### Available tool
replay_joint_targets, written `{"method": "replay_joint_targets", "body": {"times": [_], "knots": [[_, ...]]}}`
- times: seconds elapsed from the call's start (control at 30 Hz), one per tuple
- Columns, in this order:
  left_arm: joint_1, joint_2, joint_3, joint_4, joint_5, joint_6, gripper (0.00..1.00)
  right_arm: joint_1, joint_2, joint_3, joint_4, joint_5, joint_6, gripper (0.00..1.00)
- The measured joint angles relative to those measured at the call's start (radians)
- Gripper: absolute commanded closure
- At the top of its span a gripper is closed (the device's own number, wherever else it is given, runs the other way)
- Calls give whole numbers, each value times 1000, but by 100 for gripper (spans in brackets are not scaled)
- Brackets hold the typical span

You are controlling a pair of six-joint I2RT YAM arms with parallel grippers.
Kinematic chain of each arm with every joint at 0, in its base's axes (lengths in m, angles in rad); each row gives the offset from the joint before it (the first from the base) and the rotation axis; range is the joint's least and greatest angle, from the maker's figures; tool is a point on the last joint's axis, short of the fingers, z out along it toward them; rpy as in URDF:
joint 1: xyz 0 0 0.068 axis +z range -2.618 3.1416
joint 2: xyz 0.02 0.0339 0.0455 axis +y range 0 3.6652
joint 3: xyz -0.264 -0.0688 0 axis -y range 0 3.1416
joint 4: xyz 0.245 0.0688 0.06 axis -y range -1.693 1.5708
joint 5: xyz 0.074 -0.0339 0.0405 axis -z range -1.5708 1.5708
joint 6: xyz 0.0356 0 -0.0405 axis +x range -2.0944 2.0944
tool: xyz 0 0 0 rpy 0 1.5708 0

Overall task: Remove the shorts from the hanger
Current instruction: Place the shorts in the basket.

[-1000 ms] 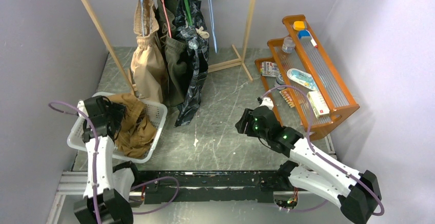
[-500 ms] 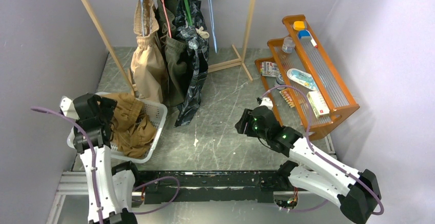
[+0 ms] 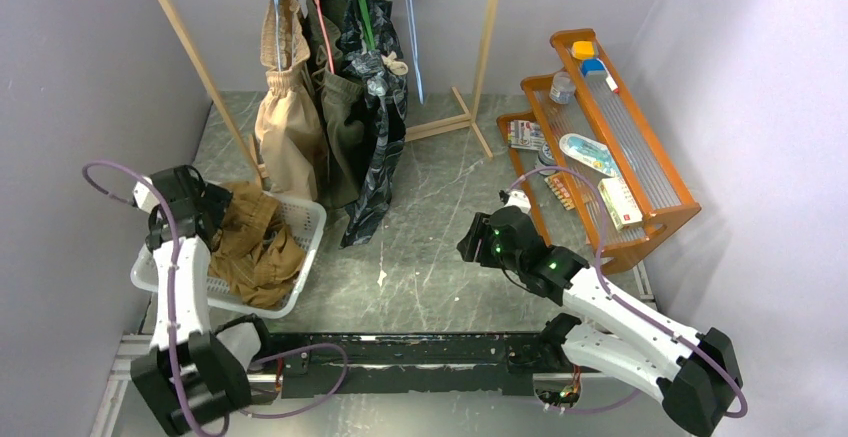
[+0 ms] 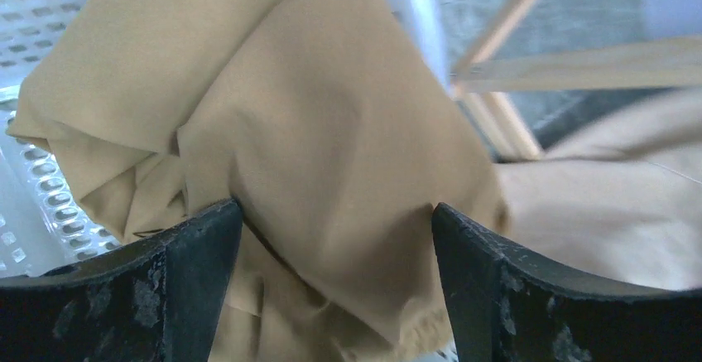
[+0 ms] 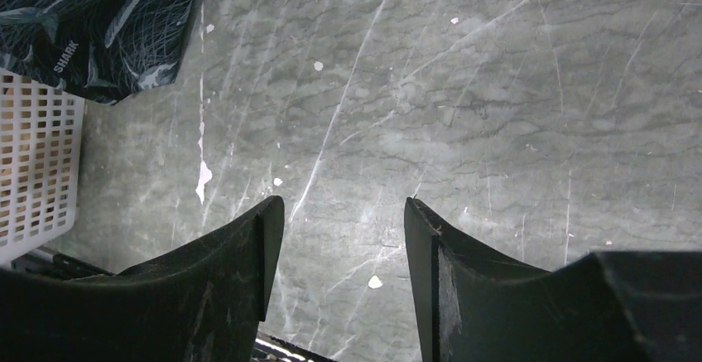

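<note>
Three shorts hang on hangers from the wooden rack: light beige (image 3: 285, 122), olive green (image 3: 340, 132) and dark navy patterned (image 3: 382, 147). The navy hem also shows in the right wrist view (image 5: 91, 22). A blue hanger (image 3: 410, 37) hangs bare beside them. Tan brown shorts (image 3: 255, 247) lie crumpled in the white basket (image 3: 305, 222). My left gripper (image 3: 212, 212) hovers at the basket's left end, open wide, with the tan shorts (image 4: 331, 113) loose between and beyond its jaws (image 4: 335, 213). My right gripper (image 3: 478, 244) is open over bare floor (image 5: 343, 205).
An orange wooden shelf (image 3: 650, 172) with small boxes and bottles stands at the right. The rack's slanted legs (image 3: 200, 67) and foot bar (image 3: 450, 122) frame the hanging clothes. Grey walls close in on both sides. The basket's perforated wall (image 5: 33, 171) appears in the right wrist view.
My left gripper opened wider, let go of the tan brown shorts, and drew back up and left from the basket. The right arm stayed still.
</note>
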Motion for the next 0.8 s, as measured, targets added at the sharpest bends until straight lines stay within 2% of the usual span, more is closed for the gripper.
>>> {"method": "replay_joint_targets", "body": {"times": [0.1,0.27,0.37,0.43,0.63,0.8], "knots": [[38,101,-51,44,25,-3,16,0,-2,0,-1,0,0,41],[82,181,-106,58,108,-9,15,0,-6,10,-11,4,-9,41],[82,112,-100,43,113,-8,10,0,-7,23,-17,7,-21,40],[82,50,-76,17,101,-4,8,0,-8,31,-18,8,-27,35],[82,-154,43,-37,24,5,3,0,-15,43,-6,3,-44,31],[82,-282,44,-50,68,29,4,0,-16,44,17,-11,-51,28]]}}
